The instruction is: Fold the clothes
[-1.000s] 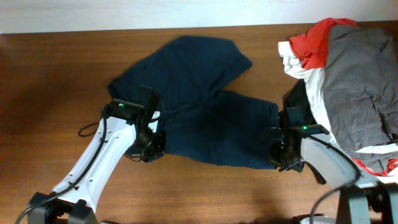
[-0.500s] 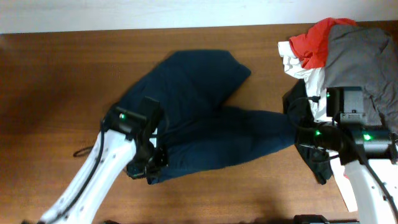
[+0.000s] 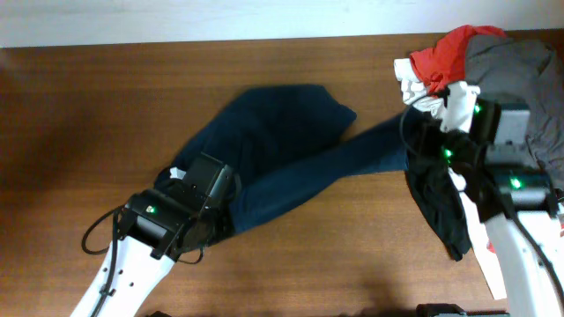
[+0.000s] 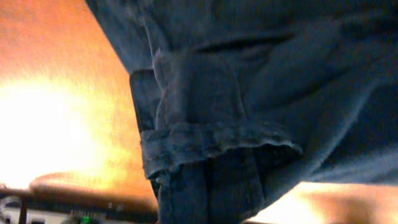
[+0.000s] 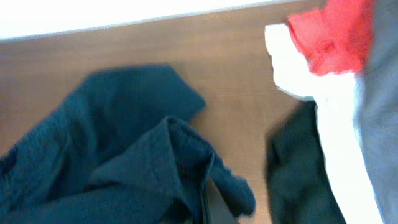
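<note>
At the lower-left end of the navy shorts (image 3: 282,150), the left hand (image 3: 214,220) is buried under its own housing and cloth. At their right end the right hand (image 3: 425,148) is likewise covered, and its wrist view is blurred. Right of the shorts, the clothes pile (image 3: 507,79) runs off the frame.

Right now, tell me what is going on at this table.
Both arms are working on the navy shorts. The left gripper appears to pinch one end near the front of the table, and the right gripper holds the other leg beside the pile of red, white, grey and black clothes. The shorts lie stretched diagonally between them, not yet folded.
</note>
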You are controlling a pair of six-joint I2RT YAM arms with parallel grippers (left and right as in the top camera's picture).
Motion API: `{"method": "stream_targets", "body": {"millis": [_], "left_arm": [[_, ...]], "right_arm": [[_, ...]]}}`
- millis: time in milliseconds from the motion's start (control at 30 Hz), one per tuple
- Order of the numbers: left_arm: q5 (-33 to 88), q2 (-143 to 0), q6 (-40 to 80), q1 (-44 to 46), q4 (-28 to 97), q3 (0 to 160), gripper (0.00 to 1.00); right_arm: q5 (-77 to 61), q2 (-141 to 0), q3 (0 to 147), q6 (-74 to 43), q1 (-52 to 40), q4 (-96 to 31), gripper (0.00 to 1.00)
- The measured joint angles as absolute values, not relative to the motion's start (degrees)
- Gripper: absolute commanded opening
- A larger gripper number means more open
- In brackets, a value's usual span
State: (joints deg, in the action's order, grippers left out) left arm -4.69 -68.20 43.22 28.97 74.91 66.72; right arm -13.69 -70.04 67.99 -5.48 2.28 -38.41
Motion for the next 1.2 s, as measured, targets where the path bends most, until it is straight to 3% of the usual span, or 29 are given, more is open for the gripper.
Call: {"method": "stream_targets", "body": {"millis": [267, 700, 1000, 1200], "left_arm": [[-13.61, -71.94, 46.87, 29.08, 70.13, 66.72, 0.00], [-24.08, -80.29, 53.84, 28.21, 67.72, 66.70, 0.00], [-24.75, -80.68, 55.33, 14.35, 61.34, 66.70, 0.01], [-24.53, -80.71, 55.35, 9.80, 58.11, 66.70, 0.01]], "right_arm": [[-15.79, -86.85, 68.14, -4.01, -3.88, -19.64, 0.04], [-15.97, -101.21, 68.14, -3.84, -9.39, 4.38, 0.04], [-17.56, -103.83, 68.14, -4.14, -10.39, 15.22, 0.04], [-18.31, -107.72, 68.12, -4.54, -12.12, 21.93, 0.04]]}}
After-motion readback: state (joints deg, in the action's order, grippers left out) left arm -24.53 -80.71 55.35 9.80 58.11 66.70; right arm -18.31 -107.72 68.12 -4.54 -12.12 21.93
